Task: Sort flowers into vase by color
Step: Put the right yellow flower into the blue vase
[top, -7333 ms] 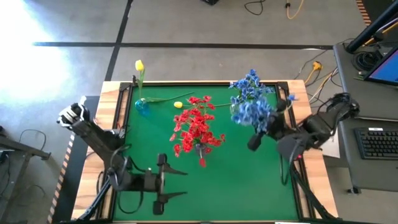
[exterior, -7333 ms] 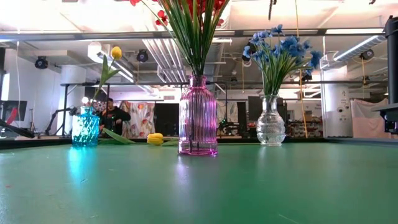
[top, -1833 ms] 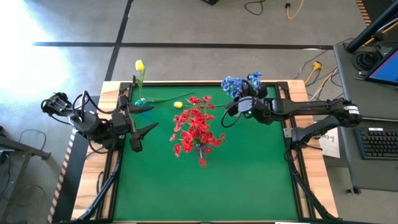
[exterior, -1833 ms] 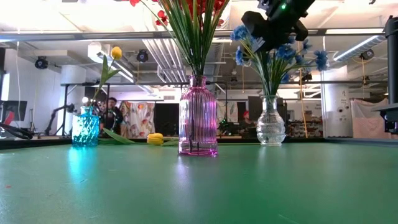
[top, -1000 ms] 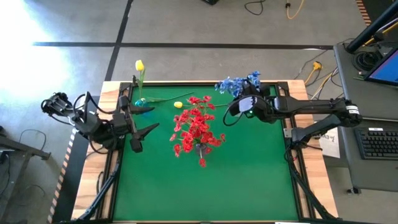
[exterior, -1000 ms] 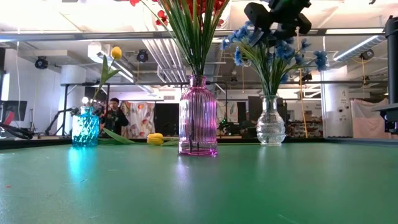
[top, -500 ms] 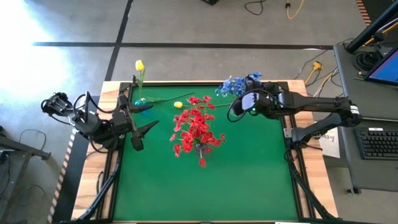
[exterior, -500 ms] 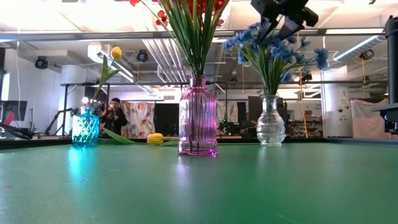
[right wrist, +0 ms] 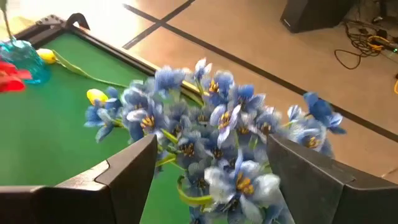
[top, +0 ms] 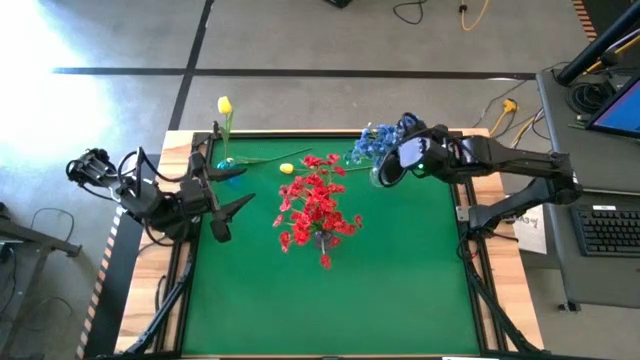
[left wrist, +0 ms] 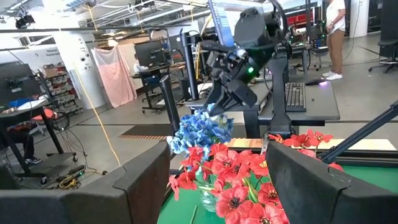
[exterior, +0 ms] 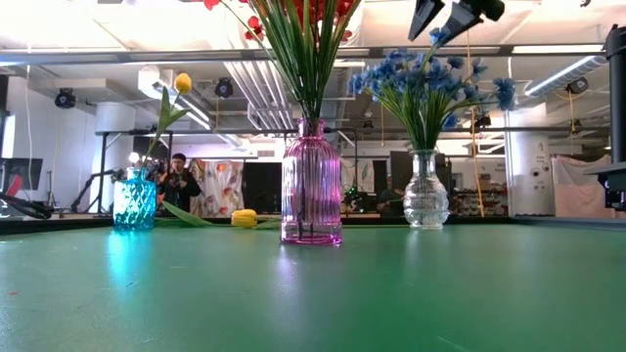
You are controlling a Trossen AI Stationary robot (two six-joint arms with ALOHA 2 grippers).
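Observation:
The blue flowers (exterior: 423, 80) stand with their stems in a clear vase (exterior: 426, 192) at the far right. My right gripper (exterior: 440, 23) hangs open just above their blossoms (right wrist: 211, 124) and touches nothing. The red flowers (top: 318, 205) fill a pink vase (exterior: 311, 184) in the middle. One yellow flower (top: 223, 105) stands in a teal vase (exterior: 134, 200) at the far left. Another yellow flower (top: 287, 168) lies flat on the mat beside it. My left gripper (top: 232, 220) waits open near the left edge, holding nothing.
The green mat (top: 400, 280) has a raised black border (top: 180, 150). A desk with a keyboard (top: 605, 228) stands off the table's right side. A person (exterior: 176, 181) shows in the room behind the table.
My right gripper has come down toward the blue blossoms and drawn a little toward the table's far edge. The blue blossoms, pushed over toward the left a second ago, have sprung back and spread out above the clear vase.

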